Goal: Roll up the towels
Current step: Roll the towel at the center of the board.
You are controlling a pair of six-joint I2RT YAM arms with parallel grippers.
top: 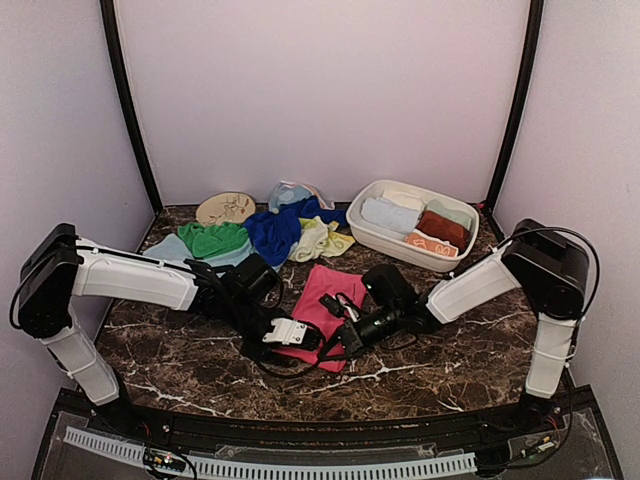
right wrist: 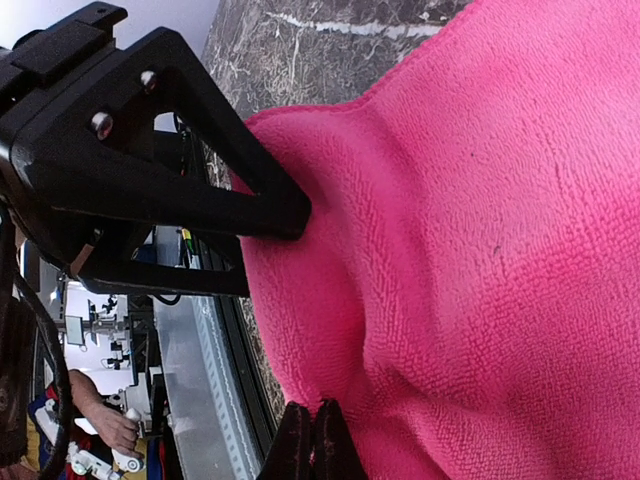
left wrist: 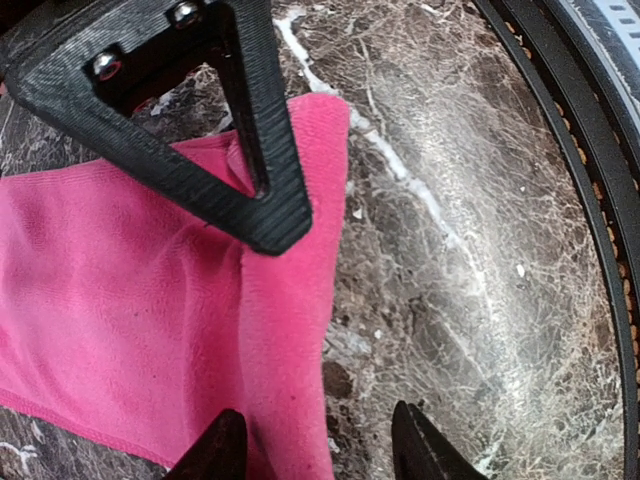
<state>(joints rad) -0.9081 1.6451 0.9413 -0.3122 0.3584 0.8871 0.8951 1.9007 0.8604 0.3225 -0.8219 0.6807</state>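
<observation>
Now, pink towel (right wrist: pixel 480 250) edge pinched in closed right pincer (right wrist: pixel 310 440), left pincer (left wrist: pixel 320 445) half-open astride its corner

My left arm (top: pixel 130 278) and right arm (top: pixel 475 283) reach low and inward, nearly meeting. My left end effector (left wrist: pixel 320 452) has its fingers (left wrist: pixel 222 452) partly apart. My right end effector (right wrist: pixel 310 440) has them pressed together.

- Soft, even light fell from above in the overhead view, and the pale walls (top: pixel 320 90) showed no hard shadows.
- The dark marble table (top: pixel 440 355) carried only a faint sheen.
- In the left wrist view, glare paled the table's right side and its rim bowed with lens distortion.
- The pink towel (right wrist: pixel 480 250) looked sharp and saturated close up, while the background was blurred.
</observation>
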